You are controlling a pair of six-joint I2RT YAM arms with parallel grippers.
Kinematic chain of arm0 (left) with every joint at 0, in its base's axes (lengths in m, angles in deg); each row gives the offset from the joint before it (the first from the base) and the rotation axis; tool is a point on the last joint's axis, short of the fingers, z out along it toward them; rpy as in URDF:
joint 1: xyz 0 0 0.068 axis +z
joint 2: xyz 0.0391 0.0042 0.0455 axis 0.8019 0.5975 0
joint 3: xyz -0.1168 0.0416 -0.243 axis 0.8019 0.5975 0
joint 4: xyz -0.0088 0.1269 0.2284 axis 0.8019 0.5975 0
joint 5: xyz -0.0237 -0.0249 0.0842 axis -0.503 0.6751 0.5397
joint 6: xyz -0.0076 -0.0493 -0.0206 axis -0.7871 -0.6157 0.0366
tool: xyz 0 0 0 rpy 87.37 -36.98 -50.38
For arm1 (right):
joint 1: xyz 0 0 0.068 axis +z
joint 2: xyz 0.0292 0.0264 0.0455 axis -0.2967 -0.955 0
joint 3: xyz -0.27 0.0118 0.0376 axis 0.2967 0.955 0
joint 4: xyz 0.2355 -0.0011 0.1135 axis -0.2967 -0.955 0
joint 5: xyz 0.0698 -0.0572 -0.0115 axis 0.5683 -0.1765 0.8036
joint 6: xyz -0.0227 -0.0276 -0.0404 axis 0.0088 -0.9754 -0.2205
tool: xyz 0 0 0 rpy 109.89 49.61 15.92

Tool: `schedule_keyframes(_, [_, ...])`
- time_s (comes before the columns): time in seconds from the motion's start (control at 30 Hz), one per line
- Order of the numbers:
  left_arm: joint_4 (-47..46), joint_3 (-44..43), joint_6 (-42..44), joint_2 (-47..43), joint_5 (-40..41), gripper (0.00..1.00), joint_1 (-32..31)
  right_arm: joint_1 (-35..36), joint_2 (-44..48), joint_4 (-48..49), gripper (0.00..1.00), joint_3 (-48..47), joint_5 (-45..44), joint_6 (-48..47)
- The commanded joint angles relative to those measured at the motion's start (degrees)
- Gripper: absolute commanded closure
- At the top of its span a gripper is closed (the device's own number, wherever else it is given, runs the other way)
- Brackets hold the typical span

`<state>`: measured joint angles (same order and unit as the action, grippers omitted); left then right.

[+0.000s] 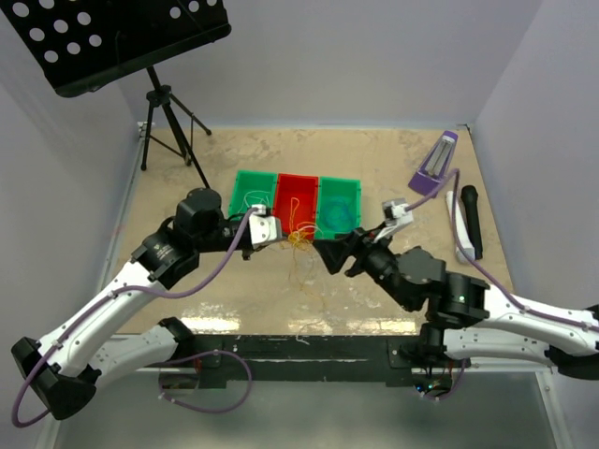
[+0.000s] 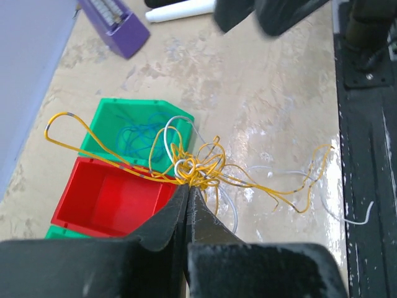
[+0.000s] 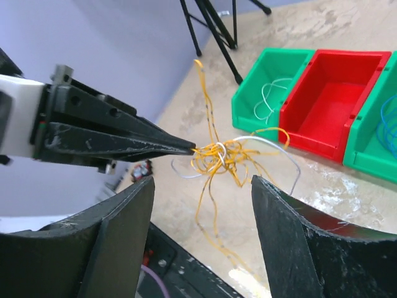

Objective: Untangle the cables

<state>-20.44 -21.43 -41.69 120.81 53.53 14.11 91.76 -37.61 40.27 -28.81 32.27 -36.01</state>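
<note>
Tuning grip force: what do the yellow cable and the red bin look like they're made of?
Yellow cable: probably thin plastic-jacketed wire with a slightly glossy finish. It holds springy loops and kinks instead of draping limp.
Red bin: likely rigid moulded plastic with a smooth semi-gloss finish, going by the uniform colour and thick lipped rim.

A thin yellow-orange cord (image 2: 208,164) is showing bright against the beige tabletop (image 2: 260,87), which is carrying a mottled, stone-like pattern of tan and cream. Short dark bands seem to be marking that cord in places, though they are too small to be sure of. A thin white cord (image 2: 166,136) is looping pale through it. A thin blue-teal cord (image 2: 131,138) is showing inside a green plastic bin (image 2: 102,119), beside a red plastic bin (image 2: 111,200). The matte black left gripper (image 2: 188,189) is looking scuffed grey.
</note>
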Motion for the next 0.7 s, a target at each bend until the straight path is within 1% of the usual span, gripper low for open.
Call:
schedule_keyframes(0.0, [-7.1,-1.2,-10.2,-1.6,4.7,1.00,0.6,0.1,4.4,-3.2,0.32,1.9,-3.9,5.2])
schedule_keyframes(0.03, [-7.2,-1.2,-10.4,-1.5,4.6,1.00,0.5,0.1,4.6,-3.2,0.33,2.2,-3.3,5.7])
schedule_keyframes(0.17, [-7.5,-2.2,-10.9,-1.3,3.8,1.00,0.5,0.0,4.3,0.1,0.44,3.9,-0.4,5.1])
schedule_keyframes(0.23, [-7.2,-2.9,-10.9,-1.2,2.8,1.00,0.6,0.1,3.2,1.4,0.45,4.4,0.3,5.1])
schedule_keyframes(0.33, [-7.0,-3.6,-11.5,-1.3,1.8,1.00,0.5,0.0,1.1,2.8,0.50,4.9,1.7,5.8])
schedule_keyframes(0.5, [-6.6,-4.9,-12.4,-1.5,-0.4,1.00,0.5,0.1,-1.4,6.6,0.51,5.9,2.1,3.8])
schedule_keyframes(0.67, [-6.8,-5.1,-13.4,-1.7,-2.6,1.00,0.6,0.1,-3.3,8.6,0.50,4.5,-0.1,1.9])
